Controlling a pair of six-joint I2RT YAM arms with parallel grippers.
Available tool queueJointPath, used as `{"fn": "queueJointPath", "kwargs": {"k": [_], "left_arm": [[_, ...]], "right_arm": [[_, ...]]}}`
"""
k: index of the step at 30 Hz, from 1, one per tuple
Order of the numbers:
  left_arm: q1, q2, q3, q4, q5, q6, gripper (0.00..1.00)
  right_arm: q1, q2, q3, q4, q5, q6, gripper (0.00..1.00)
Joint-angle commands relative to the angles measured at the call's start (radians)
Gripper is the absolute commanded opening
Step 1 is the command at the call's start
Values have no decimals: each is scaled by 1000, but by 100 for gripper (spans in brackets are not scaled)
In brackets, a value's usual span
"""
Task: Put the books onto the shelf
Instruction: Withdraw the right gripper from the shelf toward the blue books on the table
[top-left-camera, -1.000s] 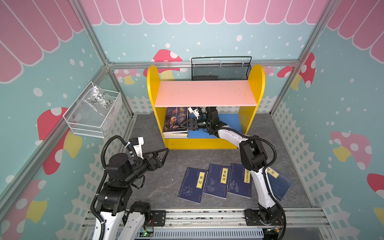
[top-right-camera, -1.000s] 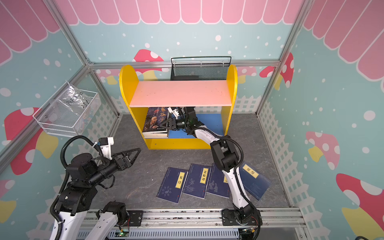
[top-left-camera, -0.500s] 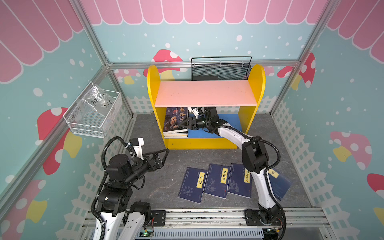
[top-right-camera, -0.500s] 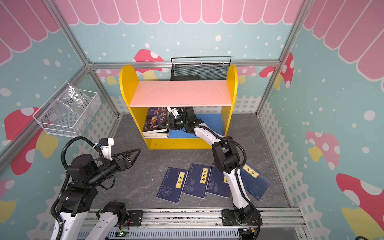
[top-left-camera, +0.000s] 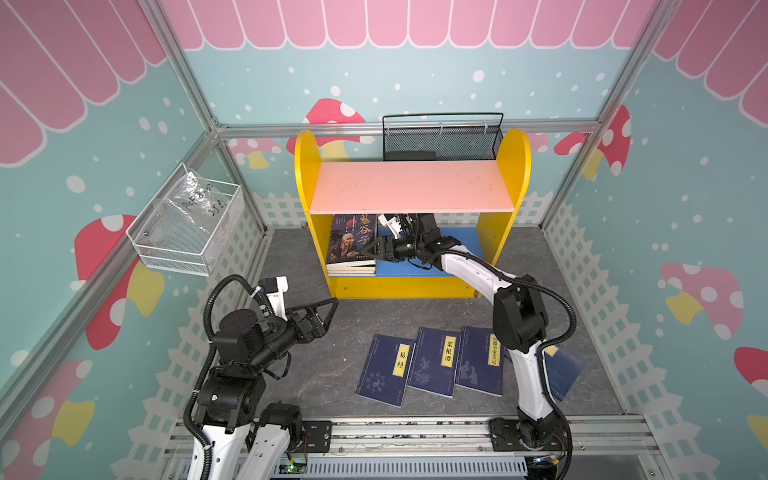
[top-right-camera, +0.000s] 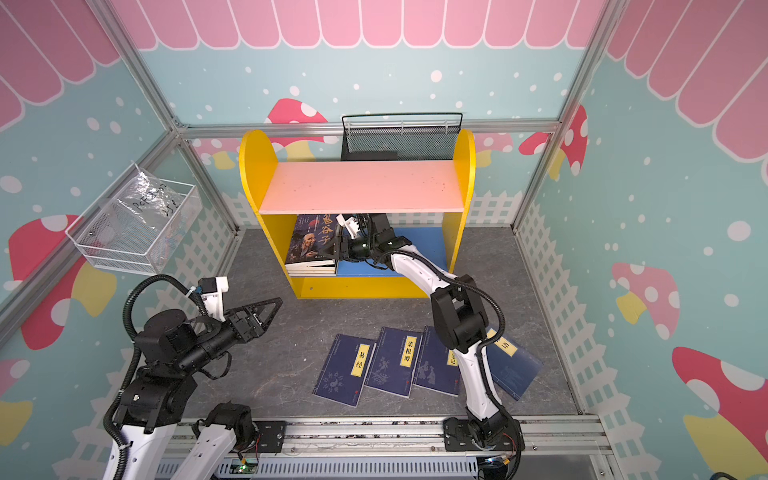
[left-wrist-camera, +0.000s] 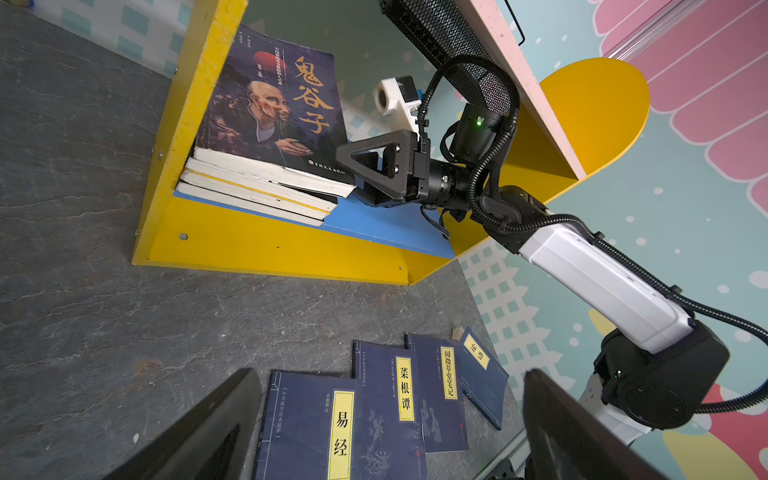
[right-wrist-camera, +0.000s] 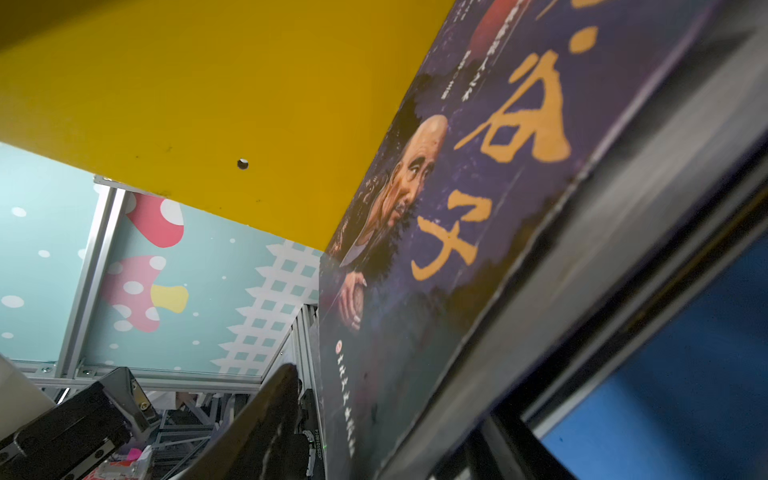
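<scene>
The shelf (top-left-camera: 409, 187) (top-right-camera: 361, 187) stands at the back, its pink upper board bare. A stack of books (top-left-camera: 349, 245) (top-right-camera: 309, 245) (left-wrist-camera: 266, 120) lies flat at the left end of the blue lower board, a dark one with a red moon (right-wrist-camera: 457, 208) on top. My right gripper (top-left-camera: 368, 251) (top-right-camera: 325, 253) (left-wrist-camera: 347, 170) (right-wrist-camera: 374, 436) reaches into that tier, its jaws open astride the top book's edge. Several navy books (top-left-camera: 436, 361) (top-right-camera: 395, 361) (left-wrist-camera: 311, 428) lie on the floor. My left gripper (top-left-camera: 331, 304) (top-right-camera: 276, 303) (left-wrist-camera: 388, 374) hovers open and empty at the left.
A black mesh basket (top-left-camera: 440, 137) hangs behind the shelf. A white wire basket (top-left-camera: 187, 224) holding a plastic bag juts from the left wall. One navy book (top-left-camera: 561, 370) is partly hidden behind the right arm. A metal rail (top-left-camera: 395, 432) runs along the front.
My right gripper's jaws have spread apart at the top book on the stack. The left arm has not moved.
</scene>
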Motion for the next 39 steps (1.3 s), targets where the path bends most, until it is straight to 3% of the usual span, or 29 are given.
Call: {"fn": "queueJointPath", "kwargs": {"k": [1, 6, 13, 22, 27, 34, 39], "left_arm": [[-1, 3, 3, 7, -10, 10, 100], [-1, 21, 16, -17, -35, 29, 100], [-1, 25, -19, -32, -20, 35, 100], [-48, 58, -150, -52, -20, -8, 100], [-196, 123, -189, -30, -109, -70, 99], [-552, 326, -239, 87, -341, -182, 98], [-618, 413, -304, 179, -374, -215, 98]], "right_arm": [[-1, -97, -32, -63, 100, -89, 64], [0, -164, -80, -94, 157, -126, 65], [0, -284, -203, -73, 338, -97, 72], [4, -520, -563, 79, 439, 8, 72], [18, -670, -785, 70, 522, 63, 69], [154, -850, -1009, -13, 690, 182, 66], [280, -888, -1143, -6, 733, 295, 64]]}}
